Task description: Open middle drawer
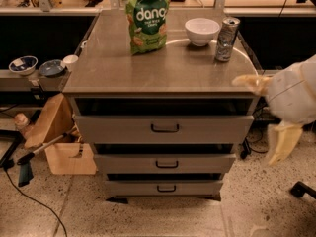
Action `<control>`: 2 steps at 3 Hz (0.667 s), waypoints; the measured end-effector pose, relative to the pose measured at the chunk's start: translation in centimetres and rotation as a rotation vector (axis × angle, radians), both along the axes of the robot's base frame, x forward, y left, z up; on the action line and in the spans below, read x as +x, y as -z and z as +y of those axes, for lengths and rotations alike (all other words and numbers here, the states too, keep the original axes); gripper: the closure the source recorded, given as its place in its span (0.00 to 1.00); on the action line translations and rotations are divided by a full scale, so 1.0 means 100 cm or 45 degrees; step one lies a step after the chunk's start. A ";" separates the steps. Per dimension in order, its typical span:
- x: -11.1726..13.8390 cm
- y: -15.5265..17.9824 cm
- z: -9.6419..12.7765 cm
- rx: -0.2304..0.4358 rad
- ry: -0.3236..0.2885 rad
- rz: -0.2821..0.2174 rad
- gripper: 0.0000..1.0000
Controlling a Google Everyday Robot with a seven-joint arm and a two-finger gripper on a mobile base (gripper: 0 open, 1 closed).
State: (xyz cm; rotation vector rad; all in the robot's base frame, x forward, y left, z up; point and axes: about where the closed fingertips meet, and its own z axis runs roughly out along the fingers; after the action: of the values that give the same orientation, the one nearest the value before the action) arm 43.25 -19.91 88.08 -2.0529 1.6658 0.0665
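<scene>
Drawers: three, stacked, including the middle drawer (164,163). Handles: three, one per drawer. On the desk (113,73): one snack bag (147,19), one white bowl (202,31), one can (226,38). At 9 o'clock: two small bowls (22,64), one cup (70,61). Gripper (269,113): one, at 3 o'clock.

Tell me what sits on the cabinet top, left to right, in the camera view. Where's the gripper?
Chip bag → bowl → can, then the gripper, off the cabinet's right side, beside the top drawer, away from the middle drawer.
</scene>
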 end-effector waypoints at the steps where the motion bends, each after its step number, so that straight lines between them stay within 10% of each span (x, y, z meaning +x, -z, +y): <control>1: -0.001 0.043 0.012 -0.036 0.079 0.049 0.00; 2: -0.002 0.072 0.023 -0.092 0.109 0.090 0.00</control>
State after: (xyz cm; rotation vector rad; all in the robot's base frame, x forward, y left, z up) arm 43.02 -17.57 80.91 -2.0506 1.8215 0.0518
